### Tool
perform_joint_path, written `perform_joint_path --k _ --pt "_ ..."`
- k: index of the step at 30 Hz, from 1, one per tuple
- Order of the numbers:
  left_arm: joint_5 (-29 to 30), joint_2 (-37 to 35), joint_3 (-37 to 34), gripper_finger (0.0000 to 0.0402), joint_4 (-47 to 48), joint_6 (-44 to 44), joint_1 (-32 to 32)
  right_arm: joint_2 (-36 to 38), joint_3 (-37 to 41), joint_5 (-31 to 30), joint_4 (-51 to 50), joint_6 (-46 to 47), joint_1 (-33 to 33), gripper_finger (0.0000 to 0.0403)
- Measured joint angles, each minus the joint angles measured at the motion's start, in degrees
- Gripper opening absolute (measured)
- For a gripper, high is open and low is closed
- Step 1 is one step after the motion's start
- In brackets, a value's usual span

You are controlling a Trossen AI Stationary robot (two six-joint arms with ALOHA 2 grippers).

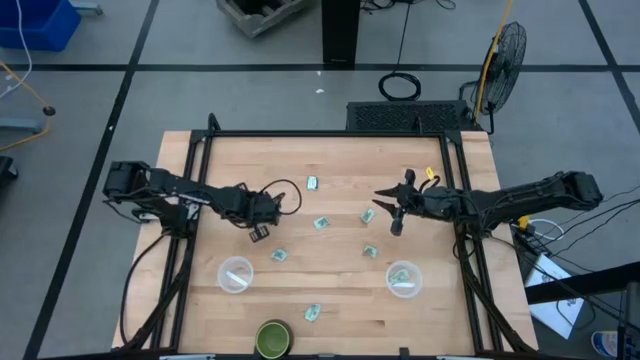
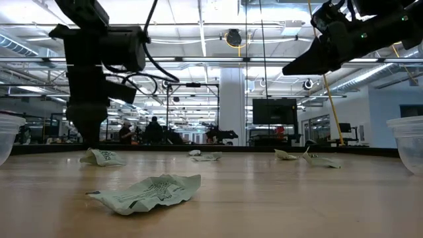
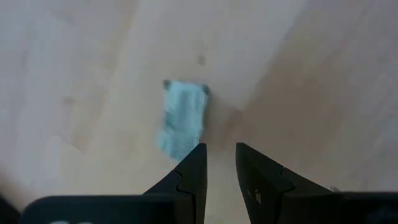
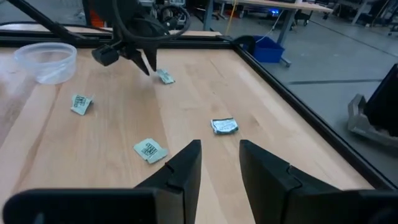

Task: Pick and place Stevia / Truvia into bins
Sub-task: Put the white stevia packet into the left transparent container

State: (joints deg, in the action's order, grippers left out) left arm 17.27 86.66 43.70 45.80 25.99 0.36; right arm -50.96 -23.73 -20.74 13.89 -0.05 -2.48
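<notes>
Several pale green Stevia / Truvia packets lie scattered on the wooden table, among them one at mid-table and one near the front. My left gripper hangs low over the table, open by a narrow gap, with a packet lying just ahead of its fingertips and nothing between them. My right gripper is raised above the table, open and empty, with a packet on the wood in front of it. The bins are two clear cups, one front left and one front right.
A dark green round container stands at the front edge. Black frame rails run along the table's sides and back. In the low view a crumpled packet lies nearest and the left arm reaches down beside another packet.
</notes>
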Motion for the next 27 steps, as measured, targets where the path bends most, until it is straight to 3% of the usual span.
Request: perform_joint_path --k 8,13,27 --pt "0.8 0.2 0.0 0.0090 0.1 -2.0 4.3 0.0 0.0 0.0 0.0 -1.3 1.0 0.0105" --pt "-2.7 0.2 0.0 0.0090 -0.1 -3.2 7.4 0.0 0.0 0.0 0.0 -1.3 1.7 0.0105" --pt "-5.1 0.2 0.0 0.0090 -1.6 -5.1 8.6 0.0 0.0 0.0 -0.7 -1.3 1.7 0.0105"
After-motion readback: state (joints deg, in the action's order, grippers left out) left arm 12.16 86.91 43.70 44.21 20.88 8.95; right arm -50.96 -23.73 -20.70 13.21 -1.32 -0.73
